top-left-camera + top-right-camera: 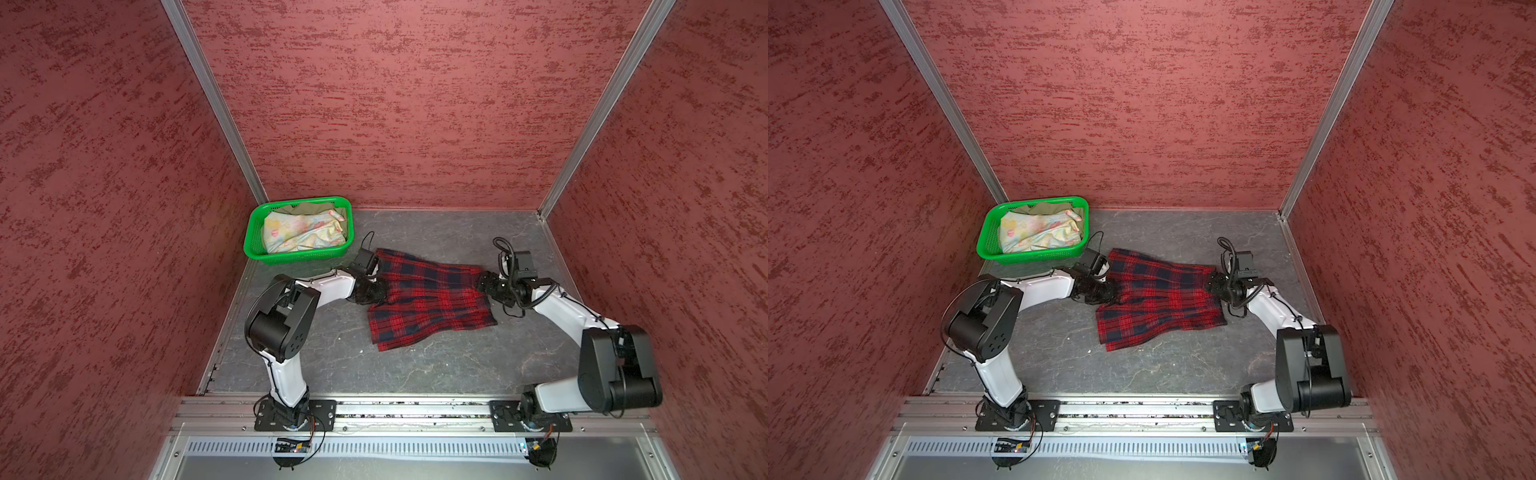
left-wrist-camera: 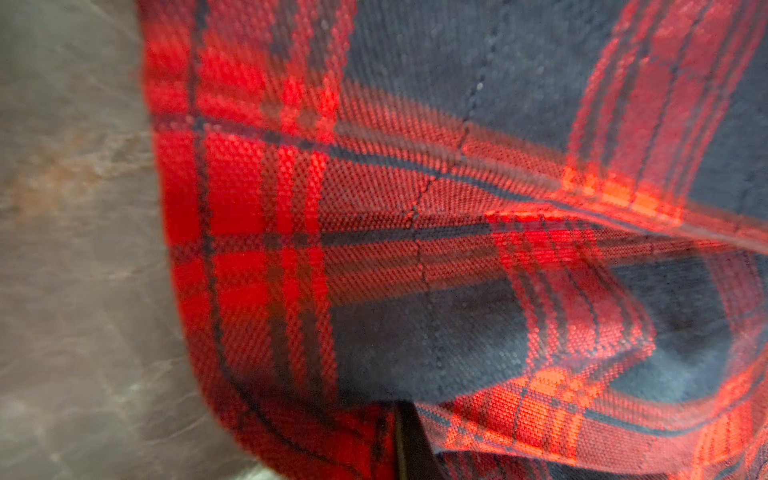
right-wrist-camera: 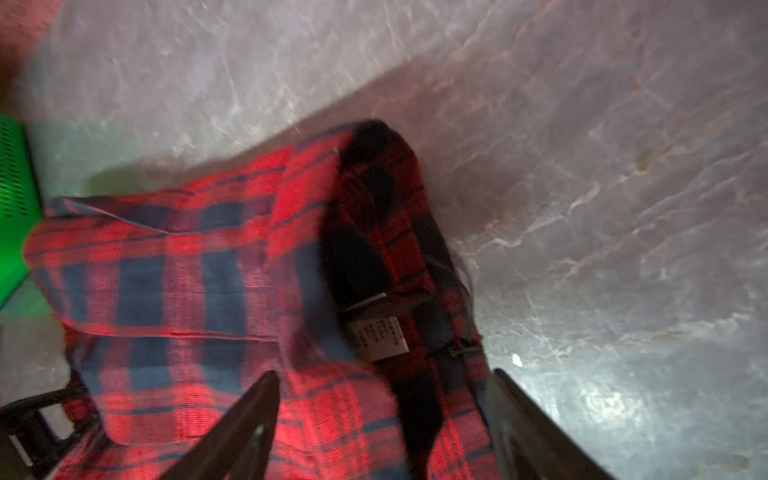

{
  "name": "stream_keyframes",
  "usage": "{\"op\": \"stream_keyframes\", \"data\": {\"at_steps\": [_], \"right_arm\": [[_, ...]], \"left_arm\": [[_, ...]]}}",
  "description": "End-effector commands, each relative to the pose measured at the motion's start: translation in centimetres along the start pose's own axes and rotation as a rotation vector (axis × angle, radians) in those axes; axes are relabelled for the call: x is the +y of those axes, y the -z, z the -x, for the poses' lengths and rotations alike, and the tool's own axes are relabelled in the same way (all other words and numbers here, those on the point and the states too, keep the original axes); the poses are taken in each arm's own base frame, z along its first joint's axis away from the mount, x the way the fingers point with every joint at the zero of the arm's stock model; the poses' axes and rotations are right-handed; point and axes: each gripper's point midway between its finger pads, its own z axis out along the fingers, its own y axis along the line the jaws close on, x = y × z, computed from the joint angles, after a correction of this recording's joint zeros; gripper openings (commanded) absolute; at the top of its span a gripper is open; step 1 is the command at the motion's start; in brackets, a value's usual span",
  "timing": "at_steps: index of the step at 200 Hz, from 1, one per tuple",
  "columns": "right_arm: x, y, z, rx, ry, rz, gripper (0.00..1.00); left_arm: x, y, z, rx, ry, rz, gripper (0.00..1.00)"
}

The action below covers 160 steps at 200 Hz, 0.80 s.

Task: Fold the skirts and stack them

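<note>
Robot lab test cell. Three red textured panels [image 1: 395, 104] box in a grey stone-look worktop [image 1: 415, 365], aluminium profiles [image 1: 217, 104] at the corners. Two arms [image 1: 286, 374] bolted to an extrusion rail [image 1: 411, 409] up front, slotted cable duct [image 1: 415, 448] below it with bare circuit boards [image 1: 291, 448] on it.

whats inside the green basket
A floral skirt lies on top in the basket and fills most of it. An olive cloth peeks out behind it at the far rim. The rest of that cloth and the basket's floor are covered.
</note>
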Motion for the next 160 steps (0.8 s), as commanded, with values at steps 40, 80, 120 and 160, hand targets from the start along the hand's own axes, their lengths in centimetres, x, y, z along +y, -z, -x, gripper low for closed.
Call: {"op": "stream_keyframes", "data": {"at_steps": [40, 80, 120, 160], "right_arm": [[-2.1, -3.5, -1.9, 0.130, -0.036, -0.062, 0.84], [-2.9, -4.8, -3.7, 0.204, -0.071, -0.075, 0.77], [-2.9, -6.0, -4.9, 0.244, -0.079, -0.036, 0.47], [-1.0, -5.3, -2.9, 0.162, -0.048, 0.045, 0.02]], "left_arm": [[1.7, -0.4, -1.0, 0.046, 0.008, 0.058, 0.12], [1.9, -0.6, -1.1, 0.052, 0.014, 0.062, 0.12], [2.1, -1.4, -1.4, 0.067, 0.022, 0.060, 0.11], [2.3, -2.0, -1.3, 0.081, 0.026, 0.063, 0.11]]}}
